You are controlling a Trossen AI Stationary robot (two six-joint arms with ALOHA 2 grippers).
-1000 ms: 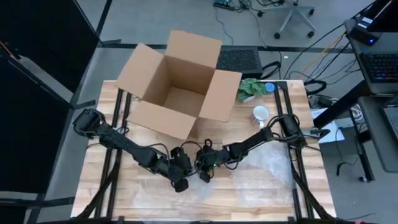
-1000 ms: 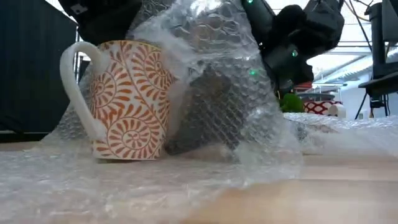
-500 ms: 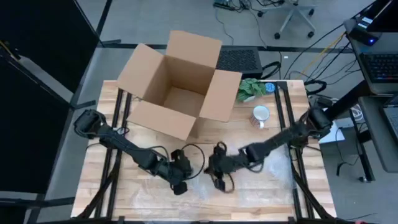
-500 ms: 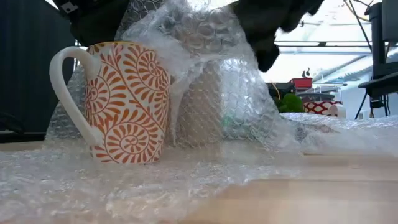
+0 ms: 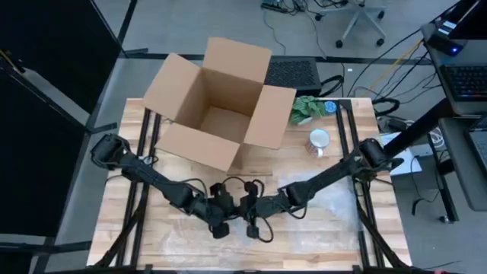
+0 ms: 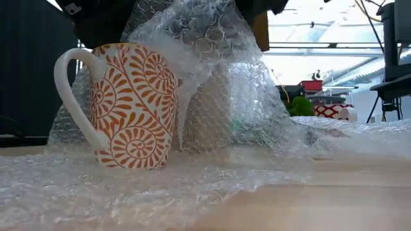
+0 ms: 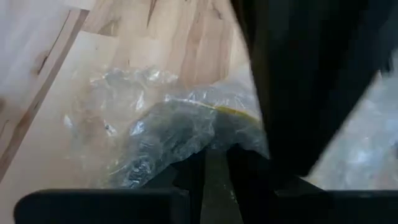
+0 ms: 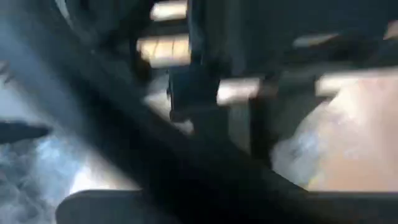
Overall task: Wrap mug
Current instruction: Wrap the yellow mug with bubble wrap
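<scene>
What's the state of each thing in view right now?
Patterned mug: upright, handle bare, bubble wrap against one side.
Bubble wrap: spread under the mug, one part lifted over it.
Cardboard box: flaps open.
White mug: upright, unwrapped.
Left gripper: at the wrap.
Right gripper: beside it.

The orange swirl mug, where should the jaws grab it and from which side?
Grip the orange swirl mug by its rim, coming from above. It stands upright, and bubble wrap is heaped against the side opposite its handle, so the top is likely the clearest approach; the handle is a possible alternative.
</scene>
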